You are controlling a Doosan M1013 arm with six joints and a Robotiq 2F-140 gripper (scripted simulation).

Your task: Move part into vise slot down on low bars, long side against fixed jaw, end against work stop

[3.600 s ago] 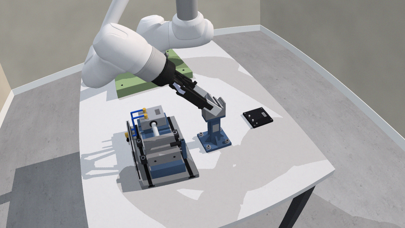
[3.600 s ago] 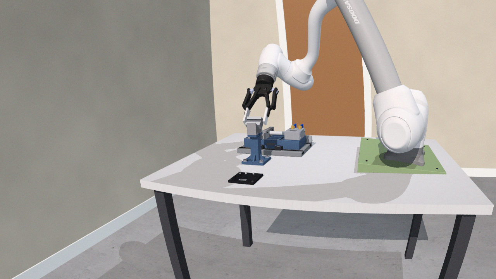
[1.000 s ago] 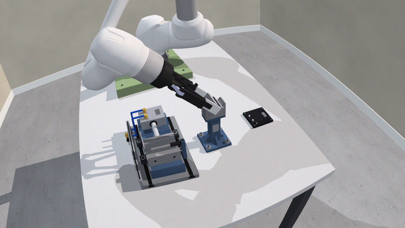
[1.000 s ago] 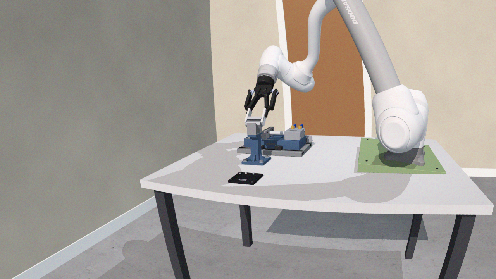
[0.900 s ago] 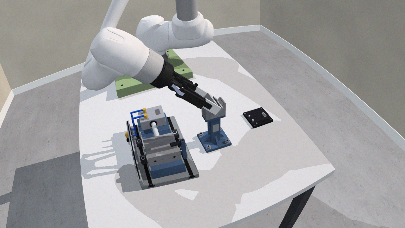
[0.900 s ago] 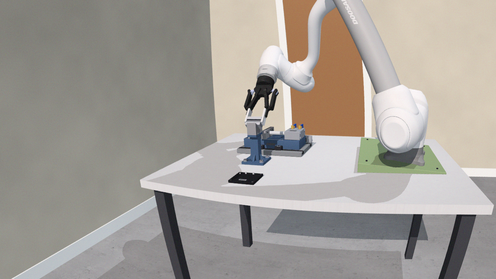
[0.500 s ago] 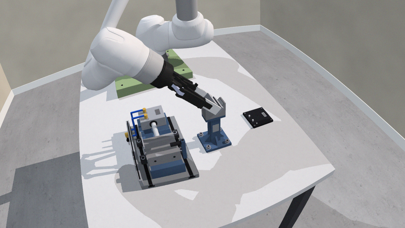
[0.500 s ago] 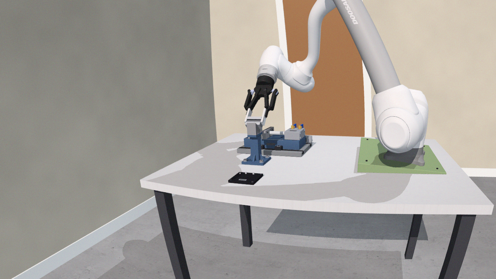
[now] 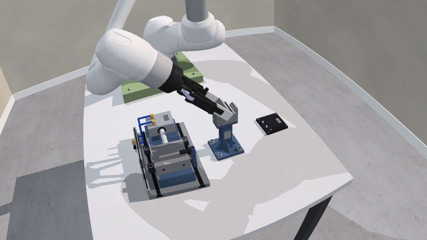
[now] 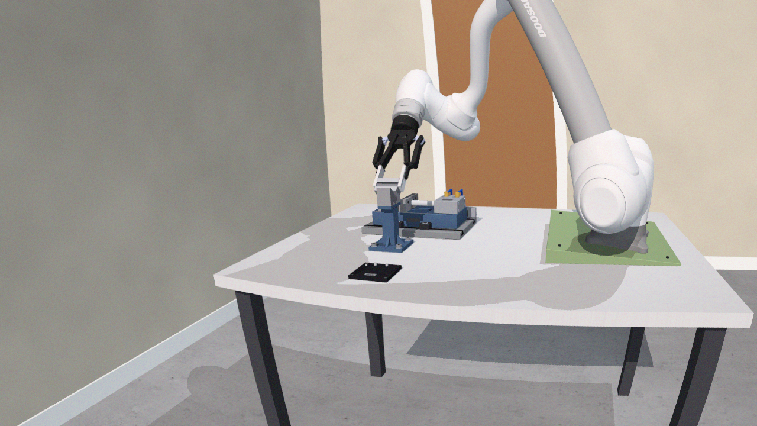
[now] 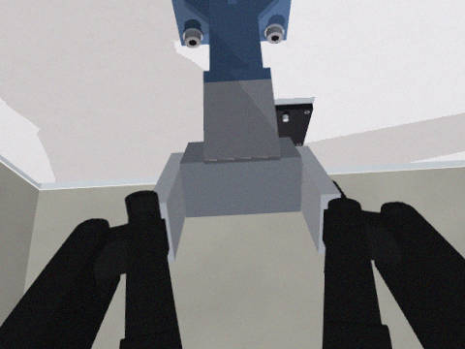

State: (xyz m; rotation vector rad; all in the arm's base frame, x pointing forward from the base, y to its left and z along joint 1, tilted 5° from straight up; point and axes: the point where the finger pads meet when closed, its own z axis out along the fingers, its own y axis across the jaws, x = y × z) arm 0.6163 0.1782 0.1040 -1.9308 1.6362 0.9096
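The part (image 11: 242, 186) is a grey block held at the top of the V-block (image 11: 240, 119), a grey V head on a blue post. My gripper (image 11: 240, 172) is shut on the part, with one grey finger pad on each of its ends. In the top view the gripper (image 9: 221, 109) reaches down at a slant from the left to the V-block (image 9: 226, 131). I cannot tell whether the part still touches the V. The part's slot is hidden. The black infeed plate (image 9: 271, 123) is empty. The vise (image 9: 168, 152) stands open to the left.
The vise's air cylinder (image 9: 161, 123) is at its far end, and the work stop rod (image 9: 184, 151) points in from the right side. The arm's green base plate (image 10: 608, 243) is at the back of the table. The infeed plate also shows in the exterior view (image 10: 374, 271).
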